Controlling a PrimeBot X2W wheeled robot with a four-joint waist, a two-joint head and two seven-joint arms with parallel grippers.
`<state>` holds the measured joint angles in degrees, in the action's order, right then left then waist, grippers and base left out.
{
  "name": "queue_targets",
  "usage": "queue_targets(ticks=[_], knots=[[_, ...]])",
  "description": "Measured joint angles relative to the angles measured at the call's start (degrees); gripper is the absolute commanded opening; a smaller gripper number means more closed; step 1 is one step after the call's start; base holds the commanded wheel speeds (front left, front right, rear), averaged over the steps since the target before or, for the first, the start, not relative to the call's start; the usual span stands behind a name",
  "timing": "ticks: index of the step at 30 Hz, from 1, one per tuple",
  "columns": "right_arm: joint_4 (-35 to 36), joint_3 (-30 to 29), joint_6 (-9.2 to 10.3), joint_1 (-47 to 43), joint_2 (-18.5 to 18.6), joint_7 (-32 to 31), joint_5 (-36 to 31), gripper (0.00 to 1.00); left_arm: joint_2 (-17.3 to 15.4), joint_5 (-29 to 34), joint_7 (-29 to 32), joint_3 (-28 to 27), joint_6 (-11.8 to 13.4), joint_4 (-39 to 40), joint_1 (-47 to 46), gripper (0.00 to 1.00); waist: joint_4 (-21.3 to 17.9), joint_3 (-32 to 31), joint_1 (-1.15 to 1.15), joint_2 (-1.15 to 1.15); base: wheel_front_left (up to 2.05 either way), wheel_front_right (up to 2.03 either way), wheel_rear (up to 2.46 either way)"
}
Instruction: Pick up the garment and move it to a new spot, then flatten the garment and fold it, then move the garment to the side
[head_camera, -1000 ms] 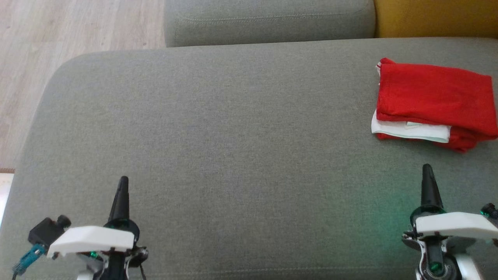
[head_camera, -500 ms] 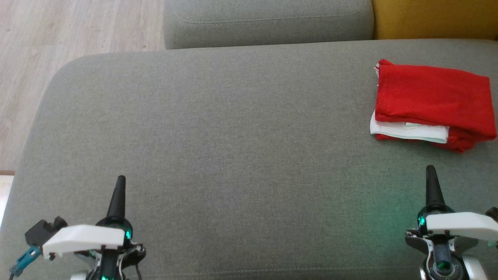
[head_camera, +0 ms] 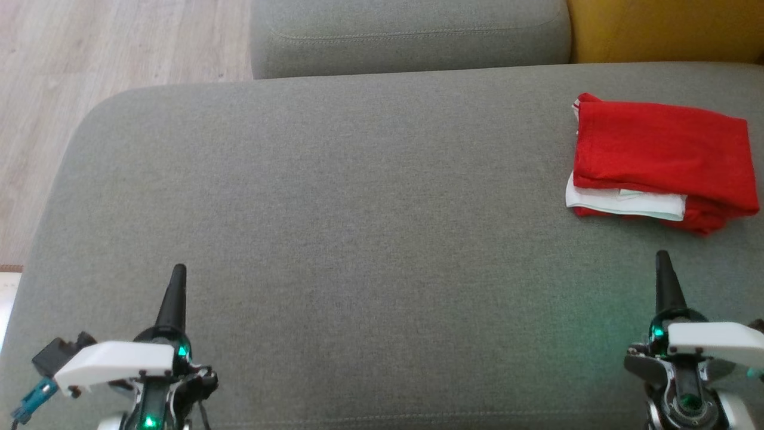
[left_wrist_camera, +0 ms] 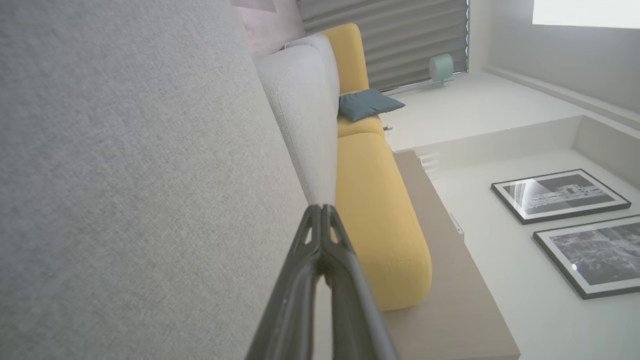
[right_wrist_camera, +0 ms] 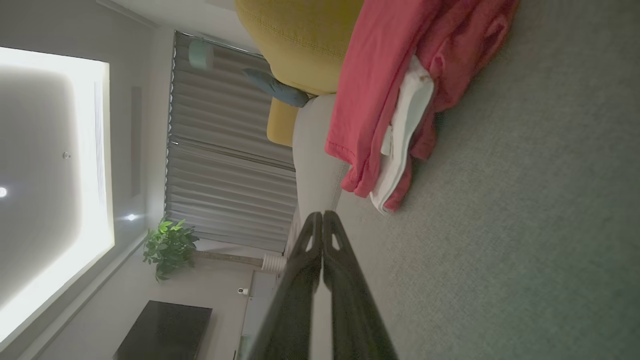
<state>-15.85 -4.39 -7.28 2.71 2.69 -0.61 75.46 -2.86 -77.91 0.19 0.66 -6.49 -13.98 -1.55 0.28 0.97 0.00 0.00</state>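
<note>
A red garment [head_camera: 661, 154] with a white layer showing at its near edge lies folded at the far right of the grey sofa seat [head_camera: 358, 209]. The right wrist view shows the same garment [right_wrist_camera: 380, 100] ahead of the fingertips, apart from them. My right gripper [head_camera: 661, 258] is shut and empty, low at the right, a short way nearer than the garment. At the lower left my left gripper [head_camera: 178, 272] is also shut and empty, far from the garment. In each wrist view the two fingertips meet, left gripper [left_wrist_camera: 321, 210] and right gripper [right_wrist_camera: 320, 216].
A grey backrest cushion [head_camera: 412, 33] runs along the far edge, with a yellow cushion [head_camera: 662, 27] beside it at the right. Wooden floor [head_camera: 89, 60] lies past the seat's left edge. The yellow sofa section [left_wrist_camera: 375, 210] and framed pictures [left_wrist_camera: 560, 195] show in the left wrist view.
Both grippers have moved only slightly. The garment lies as before, and the whole view has shifted a little.
</note>
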Motion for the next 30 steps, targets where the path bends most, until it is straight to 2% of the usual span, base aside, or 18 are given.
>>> queue_targets(ticks=[30], knots=[[0.00, -1.90, 0.00, 0.31, 0.01, -4.53, 17.26, 0.00, -0.02, -15.38, 4.78, -3.43, -0.58, -1.51, -1.23, 0.00, -0.28, -0.79, 0.00, 0.00, 0.00, 0.00, 0.00]])
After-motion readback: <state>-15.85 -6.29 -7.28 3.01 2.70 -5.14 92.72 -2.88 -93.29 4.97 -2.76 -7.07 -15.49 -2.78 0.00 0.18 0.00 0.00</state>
